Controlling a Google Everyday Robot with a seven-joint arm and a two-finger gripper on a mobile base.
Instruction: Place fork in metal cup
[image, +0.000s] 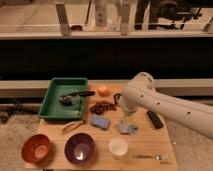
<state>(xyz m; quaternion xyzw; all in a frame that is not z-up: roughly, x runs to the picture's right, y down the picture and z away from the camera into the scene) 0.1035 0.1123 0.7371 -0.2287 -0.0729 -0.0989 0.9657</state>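
Note:
The fork (150, 157) is slim and silver and lies flat near the front right edge of the wooden table (150, 140). The metal cup (117, 98) is small and dark and stands at the table's back middle, partly hidden behind my white arm. My arm reaches in from the right and bends down over the middle of the table. The gripper (126, 119) hangs below it, high above a crumpled blue-grey object (129, 129), in front of the metal cup and well behind and left of the fork.
A green tray (50, 107) at back left holds a black-handled utensil (79, 94). An orange (102, 90), dark red grapes (101, 106), a blue sponge (100, 121), yellowish tongs (72, 126) and a black bar (155, 119) lie around. A white cup (118, 147), purple bowl (80, 148) and red bowl (37, 148) stand in front.

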